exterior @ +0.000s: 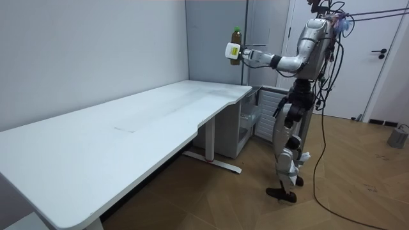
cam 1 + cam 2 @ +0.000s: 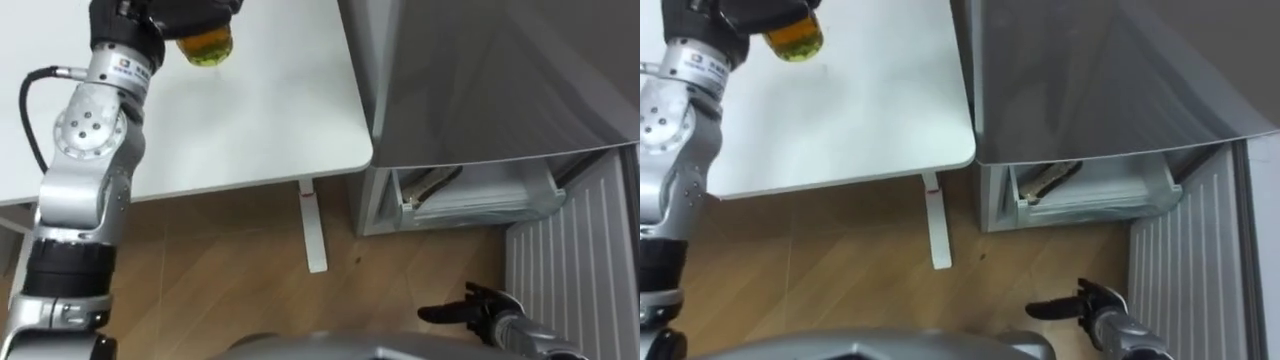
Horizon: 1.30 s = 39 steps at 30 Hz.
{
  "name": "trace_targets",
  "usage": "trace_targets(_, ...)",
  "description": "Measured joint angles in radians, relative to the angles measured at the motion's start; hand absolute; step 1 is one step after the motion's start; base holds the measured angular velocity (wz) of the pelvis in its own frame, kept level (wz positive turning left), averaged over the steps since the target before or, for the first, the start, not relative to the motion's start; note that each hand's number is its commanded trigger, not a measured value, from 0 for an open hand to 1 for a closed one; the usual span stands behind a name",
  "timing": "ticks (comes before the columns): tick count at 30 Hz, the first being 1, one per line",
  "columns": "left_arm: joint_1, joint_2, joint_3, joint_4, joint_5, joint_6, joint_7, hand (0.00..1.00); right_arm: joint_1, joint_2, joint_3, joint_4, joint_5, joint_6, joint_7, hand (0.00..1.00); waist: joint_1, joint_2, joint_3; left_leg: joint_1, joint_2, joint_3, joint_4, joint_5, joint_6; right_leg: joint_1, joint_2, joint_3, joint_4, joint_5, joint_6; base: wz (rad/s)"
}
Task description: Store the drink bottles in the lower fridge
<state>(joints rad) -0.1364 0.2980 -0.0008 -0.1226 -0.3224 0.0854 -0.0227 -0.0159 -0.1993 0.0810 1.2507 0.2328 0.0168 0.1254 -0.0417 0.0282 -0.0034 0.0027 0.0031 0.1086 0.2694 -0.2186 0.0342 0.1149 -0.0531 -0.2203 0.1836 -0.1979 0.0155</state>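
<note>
Right hand (image 2: 488,308), lowest in the left eye view, hangs low in front of the fridge (image 2: 480,80), just beside its open lower door (image 2: 575,255). Its fingers are straight and spread and hold nothing. The lower compartment (image 2: 470,195) of the fridge stands open with a pale bin inside; what lies in it cannot be made out. The upper part of the fridge is closed. A white table (image 2: 260,120) stands to the left of the fridge, its corner just beside the fridge's side. The left hand (image 2: 165,15) is raised over the table, well left of the fridge, with its fingers curled round the bottle (image 2: 206,45). The bottle holds an amber drink and is seen from its base end.

Right eye view: same arrangement. The left hand (image 2: 740,15) grips the bottle (image 2: 792,38) left of the fridge (image 2: 1100,70). The right hand (image 2: 1092,305) is slack and empty before the open door (image 2: 1190,260).

Room view: the robot stands upright on the wooden floor, facing the fridge (image 1: 217,57), close to the open door (image 1: 273,118). Its left arm is stretched out at shoulder height along the fridge front. The left hand (image 1: 232,51) holds the bottle (image 1: 236,35) upright, green cap uppermost. The bottle is above the table (image 1: 128,140) corner nearest the fridge, well clear of the top and high above the open compartment. It is outside the fridge.
</note>
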Motion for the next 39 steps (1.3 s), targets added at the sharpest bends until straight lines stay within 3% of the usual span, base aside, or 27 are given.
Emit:
trace_targets(4,0.079,-0.008,0.009,-0.094,-0.012,0.000,-0.050,1.00,0.000,0.004,-0.025,0.000,-0.004,0.008,0.009,0.00,0.021,0.000,-0.0005,0.002,0.000,-0.003,0.001,0.001,-0.001,-0.002,0.002,0.003,0.000,-0.001,0.000,0.00)
trace_targets(6,0.145,-0.016,0.033,-0.149,-0.062,-0.001,-0.080,1.00,-0.003,0.004,-0.035,-0.007,-0.003,0.006,0.011,0.00,0.023,-0.002,-0.0018,0.002,0.000,-0.005,0.005,0.001,-0.002,-0.001,0.001,-0.003,0.000,-0.001,0.000,0.04)
trace_targets(9,0.202,-0.022,0.038,-0.157,-0.120,-0.001,-0.102,1.00,-0.003,0.004,-0.034,-0.007,-0.002,0.006,0.008,0.00,0.023,-0.007,-0.0030,0.005,-0.002,-0.015,0.005,0.001,-0.002,0.005,0.000,-0.010,0.001,-0.004,0.000,0.12)
trace_targets(14,0.304,-0.076,0.028,-0.150,-0.124,0.010,-0.150,1.00,-0.004,0.006,-0.026,-0.008,-0.008,0.006,0.008,0.00,0.024,-0.036,0.0066,0.001,-0.014,-0.043,0.006,0.002,-0.003,0.013,-0.011,-0.060,0.000,-0.020,0.001,0.20)
trace_targets(16,0.331,-0.093,0.023,-0.150,-0.123,0.020,-0.163,1.00,-0.005,0.009,-0.028,-0.008,-0.020,0.006,0.005,0.00,0.024,-0.043,0.0067,-0.002,-0.016,-0.044,0.007,0.002,-0.003,0.013,-0.013,-0.068,-0.001,-0.023,0.003,0.19)
trace_targets(19,0.378,-0.094,-0.008,-0.133,-0.120,0.020,-0.188,1.00,-0.011,0.013,-0.025,-0.009,-0.042,0.006,-0.003,0.00,0.028,-0.041,0.0064,-0.009,-0.019,-0.057,0.007,0.002,-0.002,0.009,-0.015,-0.076,0.002,-0.024,0.005,0.09)
trace_targets(21,0.383,-0.093,-0.055,-0.074,-0.121,0.022,-0.214,1.00,-0.019,0.013,-0.002,-0.011,-0.041,0.006,-0.007,0.00,0.044,-0.035,0.0100,-0.011,-0.019,-0.060,0.007,0.002,-0.002,0.014,-0.015,-0.083,0.003,-0.024,0.005,0.08)
trace_targets(26,0.383,-0.091,-0.120,0.016,-0.141,0.045,-0.287,1.00,-0.035,0.018,0.017,-0.044,-0.041,0.006,0.007,0.00,0.043,-0.029,0.0142,-0.018,-0.018,-0.065,0.020,0.001,-0.003,0.019,-0.014,-0.097,0.002,-0.024,0.005,0.07)
trace_targets(30,0.382,-0.092,-0.125,0.021,-0.202,0.047,-0.323,1.00,-0.045,0.018,0.020,-0.053,-0.042,0.007,0.026,0.00,0.025,-0.027,0.0165,-0.028,-0.017,-0.066,0.028,0.000,-0.003,0.014,-0.015,-0.111,0.004,-0.024,0.005,0.12)
trace_targets(39,0.382,-0.092,-0.181,0.098,-0.268,0.049,-0.366,1.00,-0.039,0.017,0.077,-0.153,-0.100,0.028,0.092,0.00,0.020,-0.021,0.0174,-0.027,-0.015,-0.054,0.022,0.001,-0.001,0.006,-0.015,-0.087,0.022,-0.024,0.005,-0.05)
